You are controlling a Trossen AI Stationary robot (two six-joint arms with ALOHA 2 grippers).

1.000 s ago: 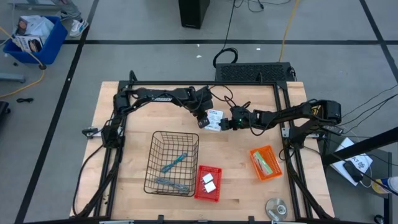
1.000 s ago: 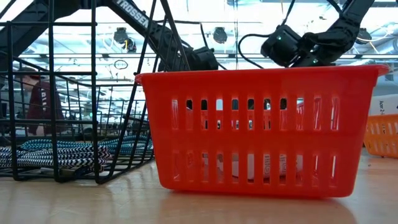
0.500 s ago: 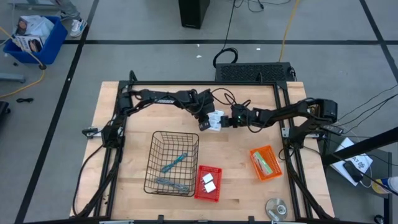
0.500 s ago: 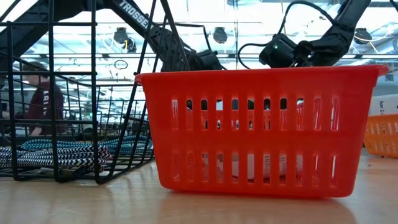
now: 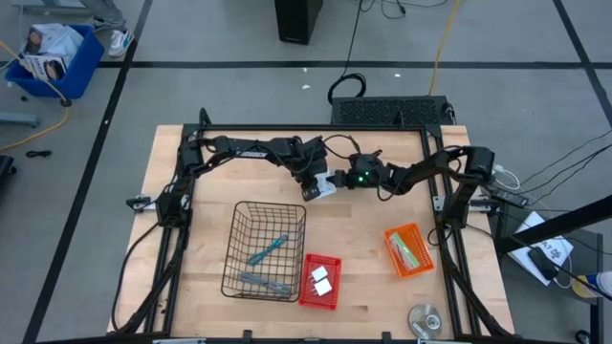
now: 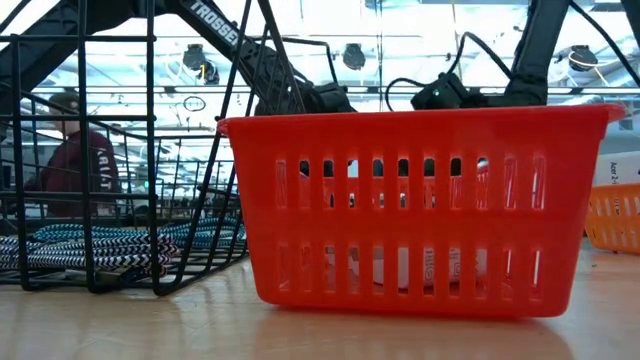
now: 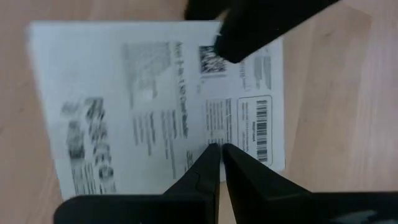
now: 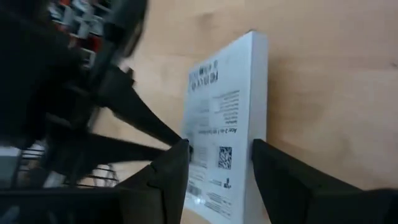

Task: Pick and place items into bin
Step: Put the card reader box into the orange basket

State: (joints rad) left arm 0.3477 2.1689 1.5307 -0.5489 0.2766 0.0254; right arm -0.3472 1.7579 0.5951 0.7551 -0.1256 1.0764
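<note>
Comparing this moment with a second back, we see the right gripper point(image 5: 337, 181) has slid toward 9 o'clock across the table point(image 5: 382, 296), closing on the left gripper point(image 5: 311, 188), which has barely moved. The white box point(image 5: 326, 184) between them now shows a narrower patch from above, so we judge it is being tipped or squeezed rather than lying flat.

In the right wrist view, the right fingers point(image 8: 168, 174) straddle the box, one on its printed face and one on its far edge, grasping it. The left fingers point(image 7: 208, 171) are clenched together with nothing between them, tips resting over the label as if steadying it. We read this as the grip just secured, with the lift and carry not yet begun.

From the box, the black wire basket point(image 5: 266, 250) lies at 7 o'clock with one teal and one black-and-white cord bundle inside. The red bin point(image 5: 320, 280) at 6 o'clock holds two white blocks point(image 5: 320, 279), and the orange bin point(image 5: 409, 250) at 4 o'clock holds green-printed cards point(image 5: 411, 250). A silver disc point(image 5: 426, 318) sits at 5 o'clock.

The table is pale wood on a grey taped floor. A person point(image 6: 80, 165) stands beyond the basket.
</note>
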